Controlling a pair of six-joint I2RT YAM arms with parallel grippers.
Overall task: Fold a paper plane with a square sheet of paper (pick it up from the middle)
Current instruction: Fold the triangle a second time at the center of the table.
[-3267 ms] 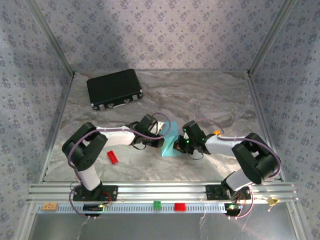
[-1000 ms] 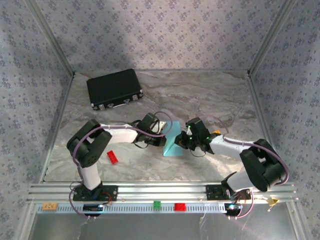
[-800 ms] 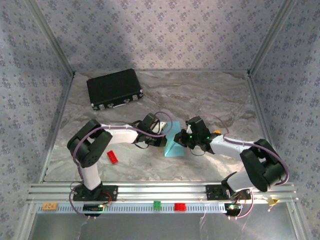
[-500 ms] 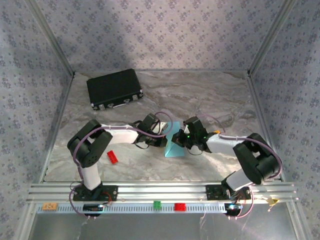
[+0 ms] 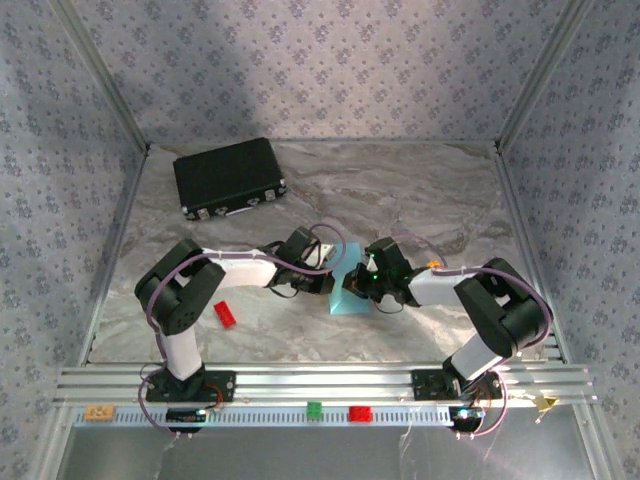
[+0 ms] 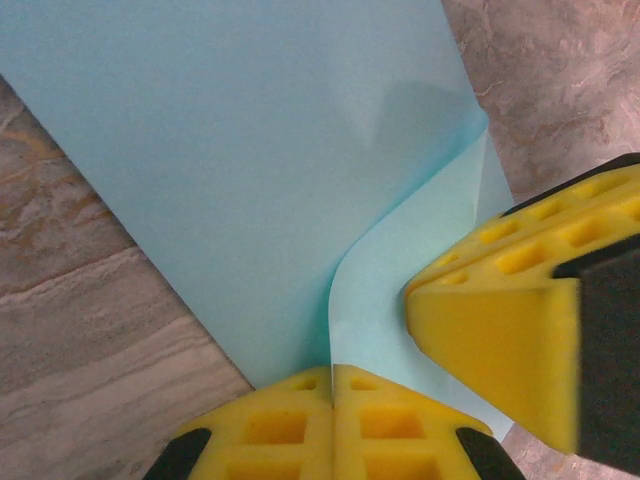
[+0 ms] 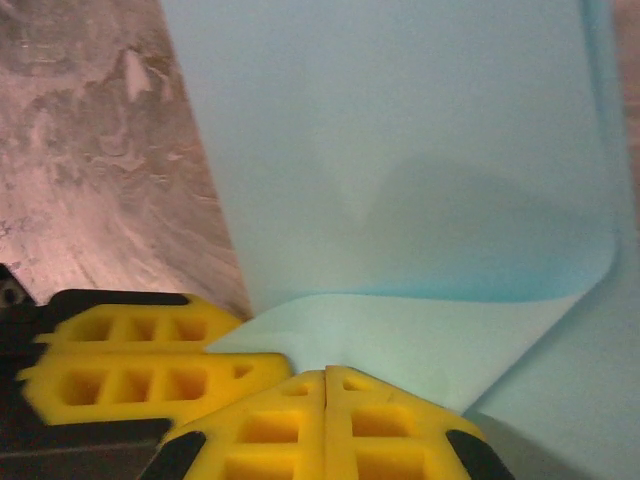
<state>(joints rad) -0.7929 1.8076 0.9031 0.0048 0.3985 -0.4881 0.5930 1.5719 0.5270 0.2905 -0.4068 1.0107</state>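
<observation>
The left gripper's yellow jaws are pressed together on a curled edge of the light-blue sheet of paper. The right gripper's jaws are likewise shut, pressing on top of a folded-over flap of it, just beside the other pair. The sheet is seen partly raised at the middle of the marbled table. A red brick lies by the left arm, and a black case sits well apart, far left.

Paper ctr; case far back L; brick L of paper.
</observation>
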